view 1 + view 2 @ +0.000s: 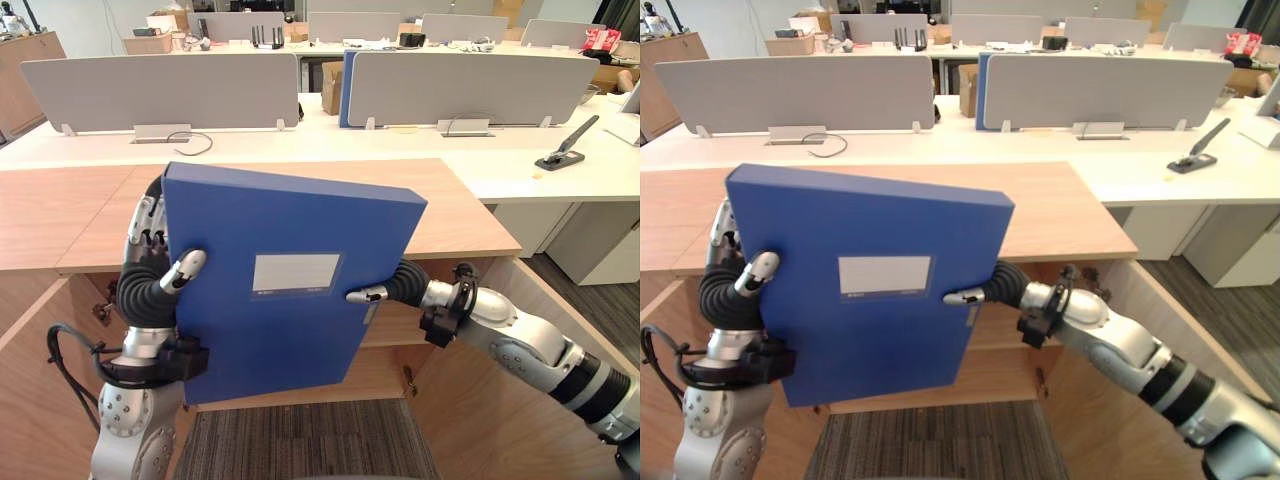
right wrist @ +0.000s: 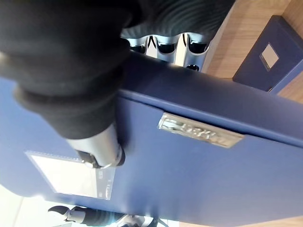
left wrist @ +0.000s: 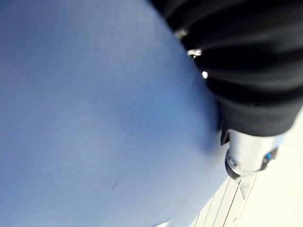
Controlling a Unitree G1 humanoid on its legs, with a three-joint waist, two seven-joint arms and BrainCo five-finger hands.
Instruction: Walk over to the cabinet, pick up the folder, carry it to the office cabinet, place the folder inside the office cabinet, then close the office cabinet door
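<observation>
at the far left, an open door (image 1: 35,395) of the office cabinet (image 1: 450,215) swings out toward the robot. just inside it the left hand (image 1: 150,262) clamps the left edge of the folder (image 1: 290,320): its thumb lies across the blue front face and its fingers reach round behind, so the edge is pinched between them. in the left wrist view the blue face sits right up against the hand's dark cover.

the folder is off any surface, upright and tipped a little to one side, its label pocket (image 1: 296,273) facing the robot. it hangs in front of the cabinet's open mouth, its upper part rising above the wooden top's front edge, and hides much of the inside. holding it by both side edges likely keeps the broad, flat box from twisting as it goes in.

on the folder's right edge the right hand (image 1: 380,292) mirrors the grip: thumb (image 2: 102,151) pressed on the face beside the label, fingers (image 2: 163,45) curled over the back, near a metal plate (image 2: 201,130). past them another blue folder (image 2: 277,52) lies on a wooden surface. the right door (image 1: 520,390) stands open too, so placing comes next and closing is not yet done.
</observation>
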